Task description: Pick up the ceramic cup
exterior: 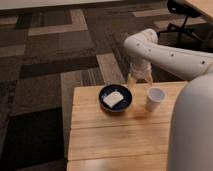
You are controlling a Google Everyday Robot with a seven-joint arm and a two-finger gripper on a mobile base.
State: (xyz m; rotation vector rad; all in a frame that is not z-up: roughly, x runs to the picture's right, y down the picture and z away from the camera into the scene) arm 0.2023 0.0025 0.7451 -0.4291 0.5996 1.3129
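Observation:
The ceramic cup point(155, 99) is a small plain white cup standing upright on the wooden table point(120, 135), at the right, next to the dark blue bowl point(115, 98). My gripper point(138, 78) hangs from the white arm over the table's far edge, behind and between the bowl and the cup, a little left of the cup and apart from it. It holds nothing that I can see.
The dark blue bowl holds a white piece point(113, 99). My white body point(192, 130) covers the table's right side. An office chair point(187, 15) stands at the far right on the patterned carpet.

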